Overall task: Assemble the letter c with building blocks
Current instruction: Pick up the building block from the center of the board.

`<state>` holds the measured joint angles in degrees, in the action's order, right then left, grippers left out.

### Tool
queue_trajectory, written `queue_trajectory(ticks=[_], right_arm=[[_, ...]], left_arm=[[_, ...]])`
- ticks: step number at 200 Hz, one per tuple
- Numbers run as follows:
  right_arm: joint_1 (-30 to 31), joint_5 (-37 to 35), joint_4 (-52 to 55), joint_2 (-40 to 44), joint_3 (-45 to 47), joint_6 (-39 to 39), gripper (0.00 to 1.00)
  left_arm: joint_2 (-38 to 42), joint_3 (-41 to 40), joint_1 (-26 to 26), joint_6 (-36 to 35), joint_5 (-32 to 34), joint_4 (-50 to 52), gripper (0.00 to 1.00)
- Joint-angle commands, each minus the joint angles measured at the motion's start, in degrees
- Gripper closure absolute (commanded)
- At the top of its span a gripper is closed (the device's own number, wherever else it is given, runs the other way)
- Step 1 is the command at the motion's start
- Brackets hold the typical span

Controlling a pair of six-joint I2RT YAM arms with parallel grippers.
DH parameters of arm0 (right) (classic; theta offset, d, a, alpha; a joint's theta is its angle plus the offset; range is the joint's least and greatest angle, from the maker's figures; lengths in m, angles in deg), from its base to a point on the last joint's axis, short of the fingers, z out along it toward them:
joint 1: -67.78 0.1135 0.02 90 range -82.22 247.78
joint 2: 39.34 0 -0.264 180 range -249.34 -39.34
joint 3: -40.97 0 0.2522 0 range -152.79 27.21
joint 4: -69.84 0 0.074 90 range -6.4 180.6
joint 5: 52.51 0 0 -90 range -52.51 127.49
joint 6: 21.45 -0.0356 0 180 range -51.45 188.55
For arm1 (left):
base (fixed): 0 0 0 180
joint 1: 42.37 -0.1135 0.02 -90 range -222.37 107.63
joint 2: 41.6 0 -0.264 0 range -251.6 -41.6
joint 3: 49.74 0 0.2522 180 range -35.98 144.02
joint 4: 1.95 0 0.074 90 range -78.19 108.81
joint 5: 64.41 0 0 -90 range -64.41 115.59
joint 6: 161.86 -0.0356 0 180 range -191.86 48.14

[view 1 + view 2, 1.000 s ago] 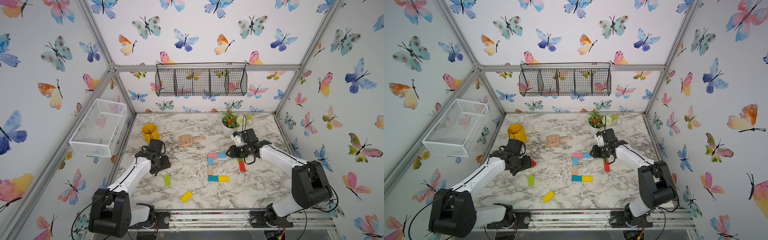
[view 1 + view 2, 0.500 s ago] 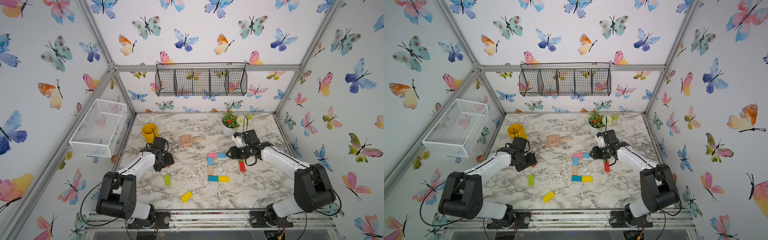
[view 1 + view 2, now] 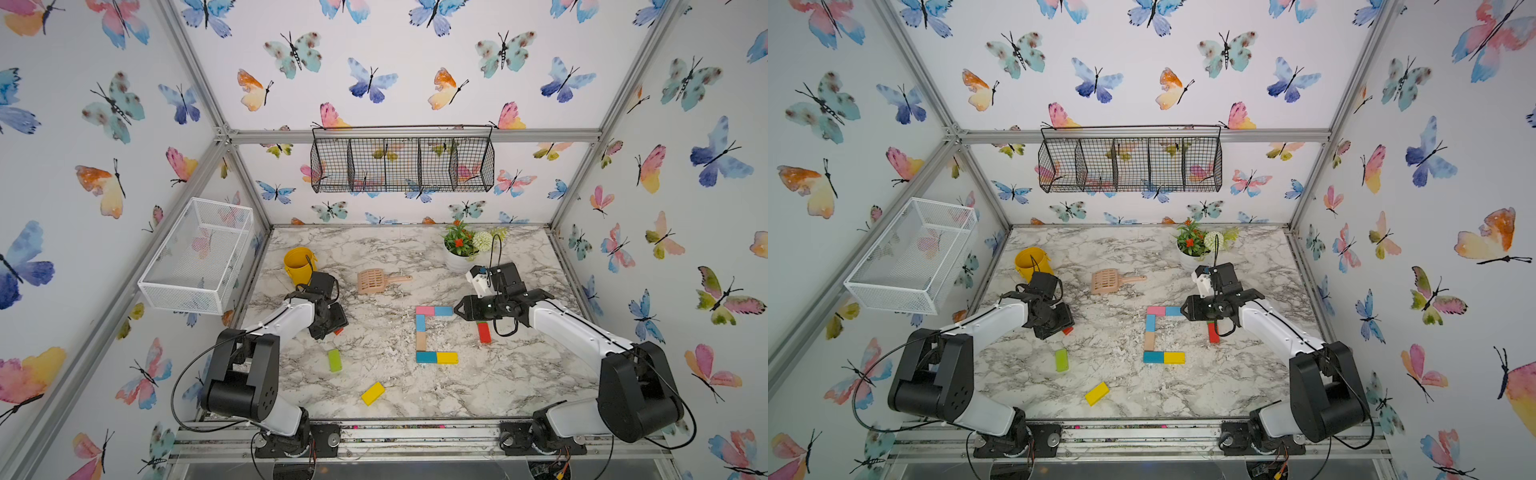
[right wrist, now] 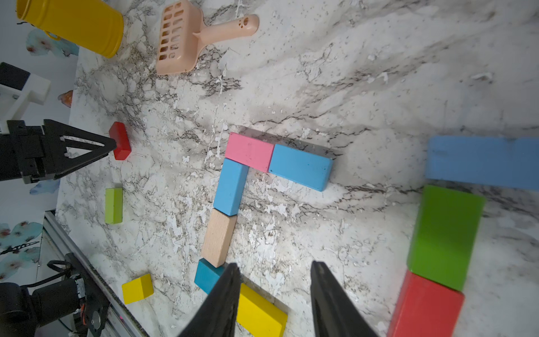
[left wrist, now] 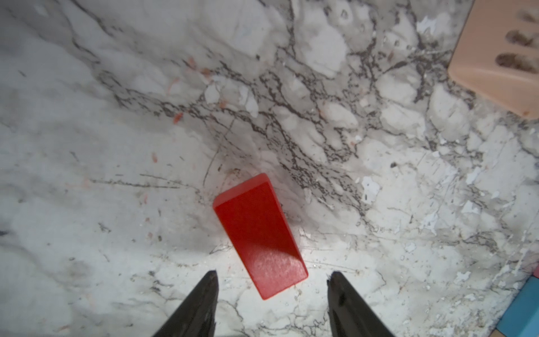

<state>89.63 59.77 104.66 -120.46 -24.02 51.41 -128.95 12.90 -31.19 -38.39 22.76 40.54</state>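
The C lies mid-table. Pink block (image 3: 424, 310) + light blue block (image 3: 443, 311) make the top bar. Blue block (image 3: 420, 323) and tan block (image 3: 421, 341) make the spine. Teal block (image 3: 426, 357) + yellow block (image 3: 447, 358) make the bottom bar, and all six touch end to end.

Vs. a sec ago we see these six unmoved. The loose green block (image 3: 334, 360), loose yellow block (image 3: 372, 393) and R-side red block (image 3: 483, 332) also sit where they were. What differs is the L arm: its black elbow joint now shows higher and nearer its gripper. Both gripper tips have barely shifted.

L gripper (image 5: 272, 274): fingers apart, holding nothing. The L-side red block (image 5: 258, 233) lies flat on the marble table (image 3: 519, 374) w/ its near end btwn the tips, no contact that we can see.

R gripper (image 4: 274, 264): fingers apart, nothing btwn them. In both top views its tip is just beside the light blue block's free end; touching or not, we can't tell.

Scoop (image 3: 376, 281) and yellow bucket (image 3: 298, 264) stand farther back.
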Motion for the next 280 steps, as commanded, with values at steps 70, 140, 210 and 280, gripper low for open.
queue_trajectory(ticks=[70, 140, 210, 280], right_arm=[[0.31, -1.54, -0.17, 2.57, 0.36, 2.91, 0.59], [0.32, -1.98, 0.21, 2.37, 0.24, 3.52, 0.60], [0.36, -2.19, -0.56, 2.81, 1.12, 2.52, 0.60], [-0.60, -2.09, 0.18, 1.15, -0.48, 1.39, 0.59]], left_arm=[[-4.91, -1.51, -0.45, 0.45, 0.30, -2.36, 0.50], [-4.58, -0.50, -0.46, -1.13, 1.53, -1.65, 0.61], [-0.46, 0.80, 0.96, -5.13, 0.94, -0.23, 0.75], [6.82, 8.59, 12.29, -11.54, -0.23, 6.57, 0.75]])
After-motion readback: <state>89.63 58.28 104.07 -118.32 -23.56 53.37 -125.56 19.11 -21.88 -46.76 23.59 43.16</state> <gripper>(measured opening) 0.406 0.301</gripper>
